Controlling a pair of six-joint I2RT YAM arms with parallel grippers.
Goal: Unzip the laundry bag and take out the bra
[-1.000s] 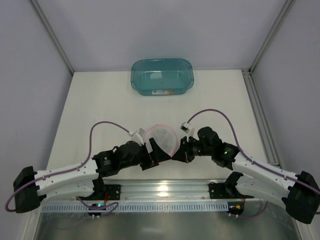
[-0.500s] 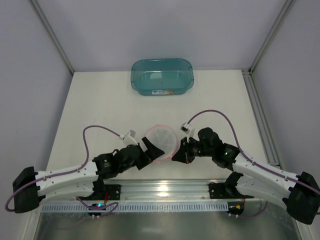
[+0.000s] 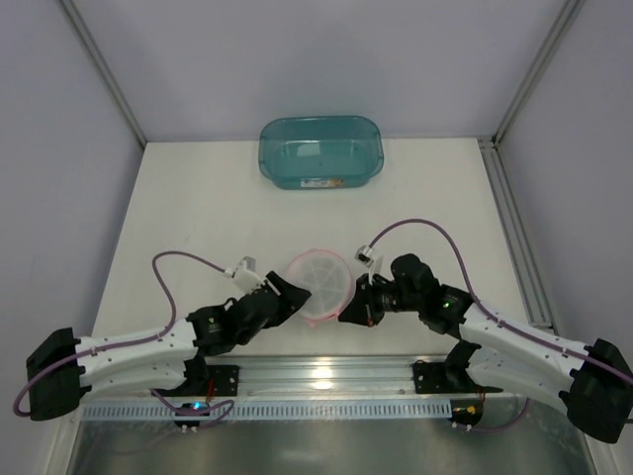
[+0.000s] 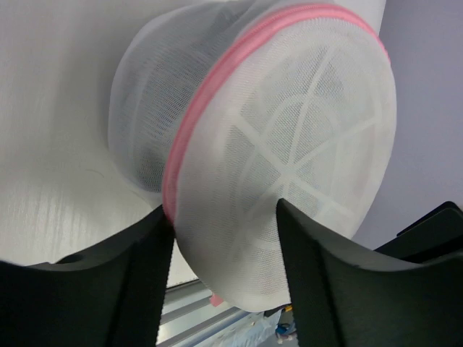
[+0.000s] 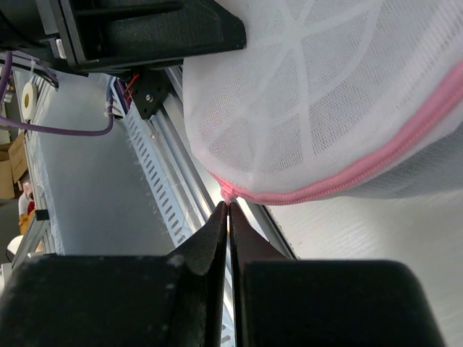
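The right hand [image 5: 228,210] has its 2 fingers [image 5: 206,249] pressed together, their tips pinching the small pink zip pull [image 5: 228,192] at the low end of the laundry bag [image 5: 304,94]. The bag's white ribbed mesh fills the upper right, and its pink zip [image 5: 362,165] climbs toward the right edge. A black housing [image 5: 145,29] sits at upper left above a metal rail [image 5: 163,163] and a purple cable [image 5: 65,130]. White counter [image 5: 376,238] shows at lower right.
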